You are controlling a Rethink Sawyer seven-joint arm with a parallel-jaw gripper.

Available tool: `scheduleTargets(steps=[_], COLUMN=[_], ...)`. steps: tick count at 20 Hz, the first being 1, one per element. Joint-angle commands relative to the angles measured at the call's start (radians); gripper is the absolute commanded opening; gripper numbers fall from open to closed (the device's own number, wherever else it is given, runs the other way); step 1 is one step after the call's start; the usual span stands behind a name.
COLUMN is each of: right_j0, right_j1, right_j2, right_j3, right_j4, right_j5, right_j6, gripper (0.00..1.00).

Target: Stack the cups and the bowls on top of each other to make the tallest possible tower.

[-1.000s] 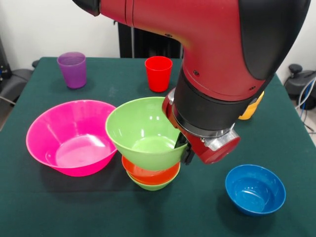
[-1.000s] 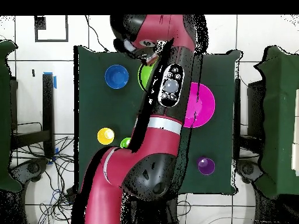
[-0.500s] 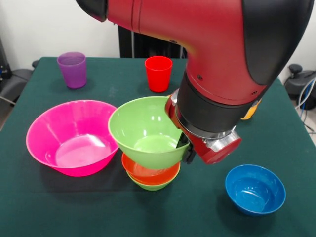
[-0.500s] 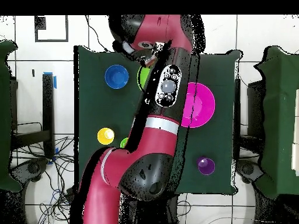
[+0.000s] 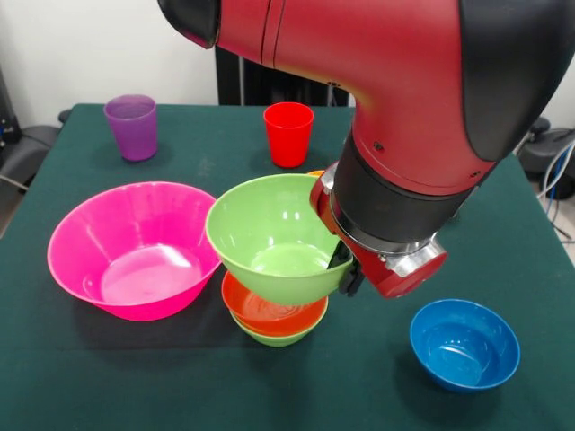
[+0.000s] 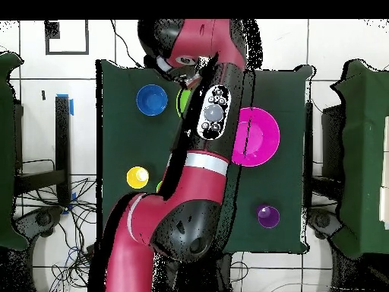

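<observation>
Dark green tabletop (image 5: 108, 377), white wall (image 5: 81, 45) behind; floor apparently tiled.

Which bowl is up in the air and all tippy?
The large lime green bowl. The tool is at its rim, and it hangs tilted over the red-orange bowl. The pink bowl and blue bowl sit flat on the table.

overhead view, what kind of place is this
Probably a robotics lab: a red arm on a pedestal at a green table, loose cables on a tiled floor, plastic bowls laid out for stacking.
</observation>
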Motion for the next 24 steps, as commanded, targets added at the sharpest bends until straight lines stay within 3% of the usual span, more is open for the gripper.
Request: scheduleTargets(steps=[1,10,24], right_j0=[0.007,0.015,0.025], right_j1=[0.0,-0.019,0.002], right_j2=[0.039,0.051,0.055], right_j3=[0.073,0.109,0.149], right_j4=[-0.057,-0.086,-0.098], right_j5=[-0.068,-0.066,-0.151], right_j6=[0.006,-0.027,-0.022], gripper=[0.0,0.0,0.0])
